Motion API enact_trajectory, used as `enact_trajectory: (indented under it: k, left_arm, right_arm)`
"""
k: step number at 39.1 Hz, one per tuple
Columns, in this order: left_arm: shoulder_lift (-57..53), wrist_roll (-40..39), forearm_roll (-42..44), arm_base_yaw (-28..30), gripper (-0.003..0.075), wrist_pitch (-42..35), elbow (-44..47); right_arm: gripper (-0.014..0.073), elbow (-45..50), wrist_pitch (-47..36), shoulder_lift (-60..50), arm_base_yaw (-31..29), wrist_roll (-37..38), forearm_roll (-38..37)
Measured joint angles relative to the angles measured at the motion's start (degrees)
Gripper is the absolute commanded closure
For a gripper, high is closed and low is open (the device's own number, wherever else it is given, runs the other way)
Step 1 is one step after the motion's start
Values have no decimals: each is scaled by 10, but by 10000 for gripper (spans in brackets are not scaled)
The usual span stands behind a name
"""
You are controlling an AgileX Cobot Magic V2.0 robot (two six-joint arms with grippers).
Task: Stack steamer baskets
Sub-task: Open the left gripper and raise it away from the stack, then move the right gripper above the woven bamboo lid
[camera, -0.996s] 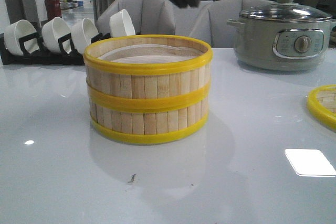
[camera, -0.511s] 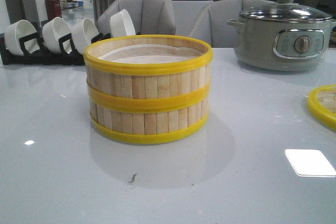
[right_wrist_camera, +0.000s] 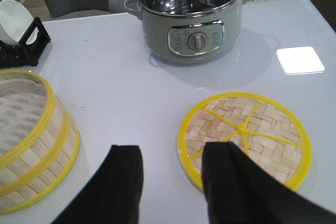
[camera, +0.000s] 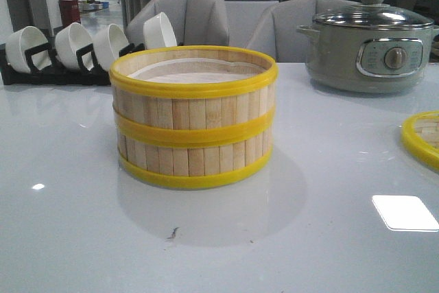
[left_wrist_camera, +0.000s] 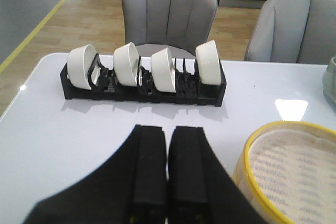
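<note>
Although neither arm appears in the front view, the two steamer baskets (camera: 194, 116) stand stacked near the middle of the white table (camera: 322, 238), upper on lower, rims aligned all round; the grey electric pot (camera: 370, 44) sits toward the far right edge, the black bowl rack (camera: 68, 60) with white bowls toward the far left edge, and the woven lid (camera: 422, 138) lies at the right edge. Seen from the left wrist, the left gripper (left_wrist_camera: 167, 174) is closed on nothing, hovering beside the top basket's yellow rim (left_wrist_camera: 252, 145). Seen from the right wrist, the right gripper (right_wrist_camera: 170, 179) is open and empty, between the stack (right_wrist_camera: 34, 145) and the lid (right_wrist_camera: 244, 135), touching neither. Stacking looks complete; the step in hand is judged a clean retreat, best done by lifting clear without brushing the rims.
</note>
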Motion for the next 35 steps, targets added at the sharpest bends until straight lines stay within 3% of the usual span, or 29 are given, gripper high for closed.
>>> enact_trajectory:
  k: [18, 35]
  left_arm:
    - [-204, 0, -3, 0, 634, -6, 241]
    - [-244, 0, -2, 0, 634, -1, 260]
  right_arm:
    - [205, 0, 6, 0, 0, 0, 0]
    - [205, 10, 12, 0, 0, 0, 0]
